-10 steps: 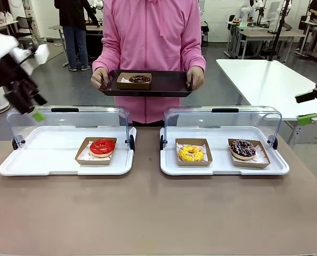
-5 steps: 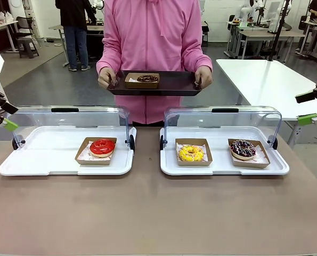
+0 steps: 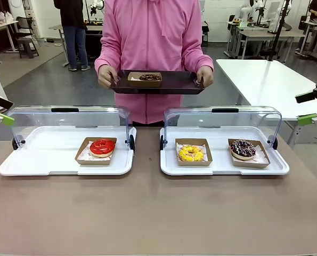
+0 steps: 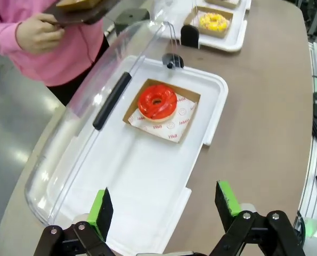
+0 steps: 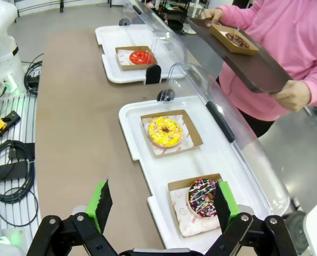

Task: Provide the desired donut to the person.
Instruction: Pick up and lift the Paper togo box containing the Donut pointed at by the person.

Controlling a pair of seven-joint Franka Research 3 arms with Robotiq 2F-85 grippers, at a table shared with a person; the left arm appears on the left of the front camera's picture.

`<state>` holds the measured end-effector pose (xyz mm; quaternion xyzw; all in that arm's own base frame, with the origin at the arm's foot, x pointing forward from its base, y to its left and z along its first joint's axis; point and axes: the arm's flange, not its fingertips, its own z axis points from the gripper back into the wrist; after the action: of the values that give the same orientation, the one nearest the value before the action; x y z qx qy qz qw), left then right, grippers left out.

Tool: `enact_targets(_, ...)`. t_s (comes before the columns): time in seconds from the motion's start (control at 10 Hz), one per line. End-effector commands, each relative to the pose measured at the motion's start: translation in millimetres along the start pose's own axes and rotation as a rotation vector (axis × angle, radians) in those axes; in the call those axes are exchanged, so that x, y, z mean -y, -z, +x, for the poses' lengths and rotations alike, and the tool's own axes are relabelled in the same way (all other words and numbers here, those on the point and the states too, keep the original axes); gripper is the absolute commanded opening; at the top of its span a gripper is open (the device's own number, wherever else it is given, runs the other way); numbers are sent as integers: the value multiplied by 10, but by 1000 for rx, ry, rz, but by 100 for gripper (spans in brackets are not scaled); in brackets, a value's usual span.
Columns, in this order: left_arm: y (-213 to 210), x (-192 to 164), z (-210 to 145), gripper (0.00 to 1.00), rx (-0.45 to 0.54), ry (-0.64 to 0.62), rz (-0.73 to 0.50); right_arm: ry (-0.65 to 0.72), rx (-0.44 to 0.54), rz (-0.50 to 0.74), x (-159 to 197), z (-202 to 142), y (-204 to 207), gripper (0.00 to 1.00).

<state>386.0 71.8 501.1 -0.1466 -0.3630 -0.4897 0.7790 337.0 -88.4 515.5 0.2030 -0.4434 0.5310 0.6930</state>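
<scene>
Left gripper (image 4: 165,207) being held up near red donut tray (image 4: 147,184), jaws apart. Right gripper (image 5: 163,205) being held up near sprinkle donut tray (image 5: 225,157), jaws apart.

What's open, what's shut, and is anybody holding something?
Left lid: open, rolled back.
Right lid: open, rolled back.
Left gripper: open, empty.
Right gripper: open, empty.
Dark tray: held by the person in both hands, one boxed donut on it.
</scene>
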Motion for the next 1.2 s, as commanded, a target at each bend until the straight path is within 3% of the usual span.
enact_targets(0.0,48,2,-108,100,115,11,18,-11,19,0,17,-1,15,100)
enact_targets(0.3,6,-21,-65,100,187,31,31,-11,19,0,17,-1,15,100)
enact_targets(0.7,40,-60,-91,100,191,29,15,-11,19,0,17,-1,15,100)
enact_targets(0.8,66,-73,-57,100,145,45,-14,-11,19,0,17,-1,15,100)
enact_targets(1.1,28,-31,-50,100,174,7,17,-11,19,0,17,-1,15,100)
